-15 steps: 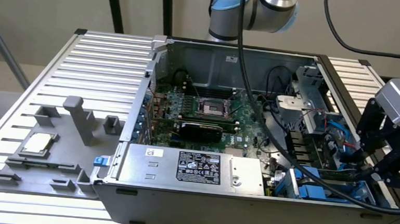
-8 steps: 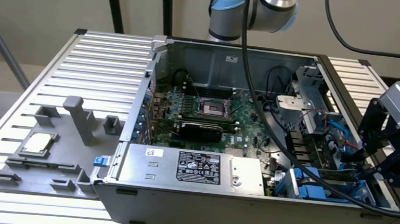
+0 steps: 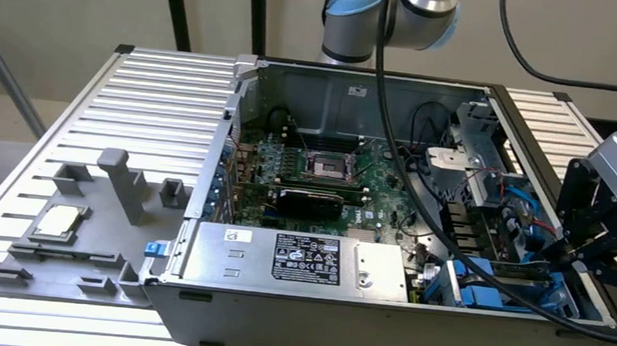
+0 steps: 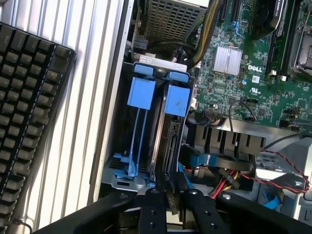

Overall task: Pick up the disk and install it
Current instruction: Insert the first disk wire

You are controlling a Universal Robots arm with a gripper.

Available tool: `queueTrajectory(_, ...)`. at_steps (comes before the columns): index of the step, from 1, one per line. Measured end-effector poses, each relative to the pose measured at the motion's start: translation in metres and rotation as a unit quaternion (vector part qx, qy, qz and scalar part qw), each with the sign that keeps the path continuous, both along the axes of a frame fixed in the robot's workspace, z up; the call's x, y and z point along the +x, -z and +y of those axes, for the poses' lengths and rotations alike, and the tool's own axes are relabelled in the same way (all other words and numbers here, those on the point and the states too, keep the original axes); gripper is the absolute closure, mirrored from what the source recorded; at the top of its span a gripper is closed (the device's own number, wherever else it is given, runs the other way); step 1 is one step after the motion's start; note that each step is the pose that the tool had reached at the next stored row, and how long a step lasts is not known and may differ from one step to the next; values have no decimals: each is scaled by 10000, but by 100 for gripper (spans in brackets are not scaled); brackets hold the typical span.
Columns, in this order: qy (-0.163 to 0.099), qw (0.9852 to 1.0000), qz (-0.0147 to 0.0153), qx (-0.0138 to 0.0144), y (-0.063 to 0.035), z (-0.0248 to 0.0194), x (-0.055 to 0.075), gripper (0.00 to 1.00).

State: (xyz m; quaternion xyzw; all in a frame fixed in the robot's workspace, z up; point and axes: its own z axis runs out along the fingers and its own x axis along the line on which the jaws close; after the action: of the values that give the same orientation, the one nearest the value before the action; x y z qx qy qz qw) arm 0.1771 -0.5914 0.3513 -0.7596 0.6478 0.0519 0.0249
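Wrist view: the disk [image 4: 171, 146] stands on edge in a slot of the metal drive cage [image 4: 114, 178], and its blue carrier tab [image 4: 177, 100] is at the end away from the gripper [image 4: 171, 197]. The gripper is at the disk's other end, one jaw on each side of it. The jaws stand narrowly apart, and I cannot tell whether they press the disk or only flank it. Just beside the disk, in the same cage and parallel to it, sits a second blue carrier [image 4: 141, 92] with two thin blue rails running down the cage. Red and yellow wires [image 4: 226, 183] bunch near the jaws. On one side of the cage lies the green motherboard [image 4: 243, 83] with a small silver heat sink [image 4: 227, 61]. On the other side a black keyboard [image 4: 29, 122] rests on the ribbed counter [image 4: 97, 73].

In the exterior view the cage is in the near right corner of the open computer case [image 3: 346, 83], and the gripper reaches down into it from the exterior view's right. A long silver box with a black-and-white label [image 3: 293, 260] lies along the near side of the case, left of the cage. Well apart, at the exterior view's left, a grey fixture [image 3: 115, 185] on the counter holds a small square silver chip [image 3: 57, 220]. The arm's pale joint [image 3: 393, 17] rises behind the far wall of the case.
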Motion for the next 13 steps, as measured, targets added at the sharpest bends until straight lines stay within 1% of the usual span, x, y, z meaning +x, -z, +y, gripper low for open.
queueTrajectory(1,-15,10000,0,4,2,-2,1,79)
queueTrajectory(3,-43,10000,0,13,5,-6,2,79)
queueTrajectory(5,-71,10000,0,20,5,-8,2,84)
queueTrajectory(9,-124,9999,0,23,5,-8,-7,84)
queueTrajectory(13,-172,9998,0,22,2,-7,-77,84)
